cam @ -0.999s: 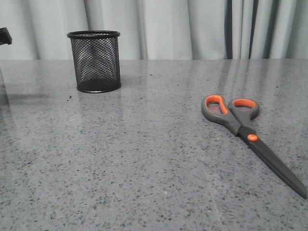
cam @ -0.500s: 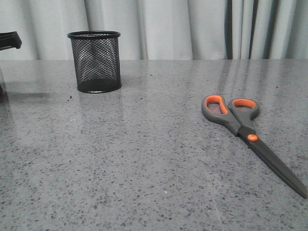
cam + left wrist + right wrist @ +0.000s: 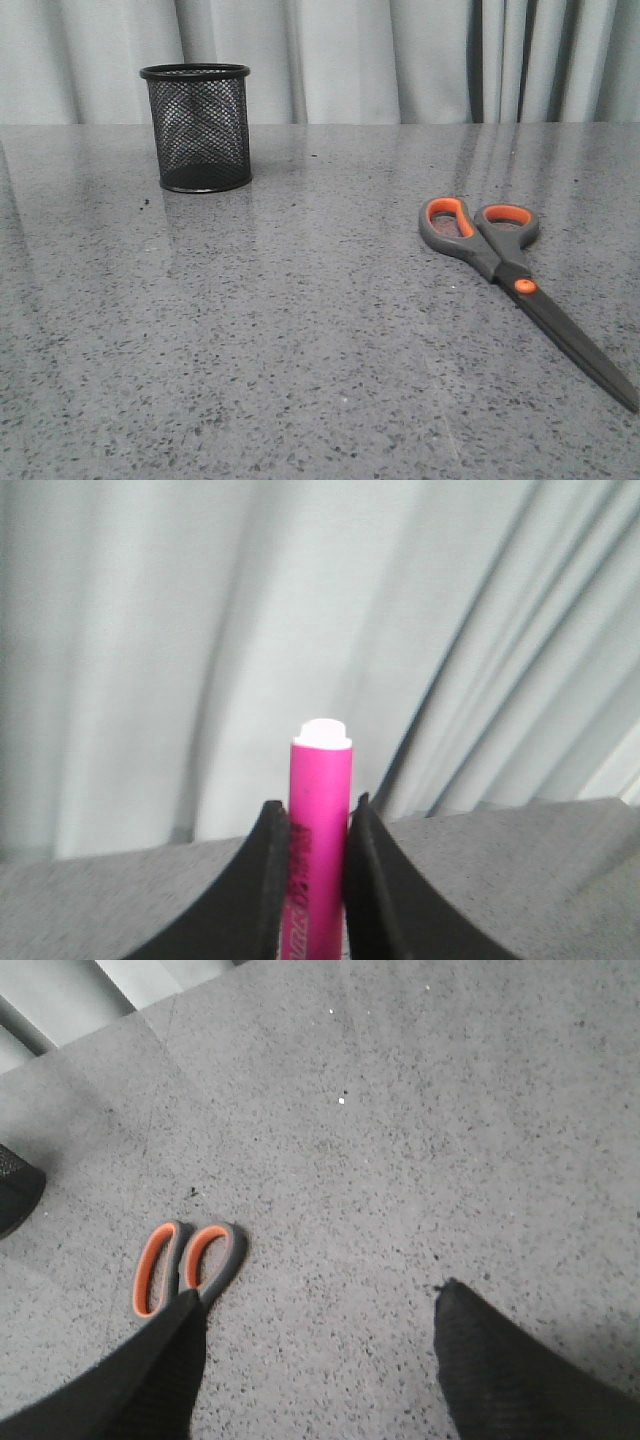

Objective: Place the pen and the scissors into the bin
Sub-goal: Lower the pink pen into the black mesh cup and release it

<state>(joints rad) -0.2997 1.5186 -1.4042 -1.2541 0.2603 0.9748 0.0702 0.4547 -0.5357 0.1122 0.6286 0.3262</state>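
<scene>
— What was found changed against the earlier front pictures?

— A black part that had been seen at the nine o'clock edge was gone from the front view. The bin (image 3: pixel 195 127) and the scissors (image 3: pixel 520 286) were left unmoved.

— How were the things made and placed?

— The bin, a black wire-mesh cylinder with a solid rim, was stood upright at about ten o'clock on the speckled grey table (image 3: pixel 300 330). The scissors, grey-handled with orange-lined loops and long dark blades, were laid flat at about four o'clock, well apart from it.

— And the pincers?

— The pen (image 3: pixel 318 820), smooth magenta with a white end, was pinched between the curved black fingers of the left gripper (image 3: pixel 316 855). The right gripper (image 3: pixel 315 1345) was spread wide above the table, the scissor loops beside one finger.
</scene>
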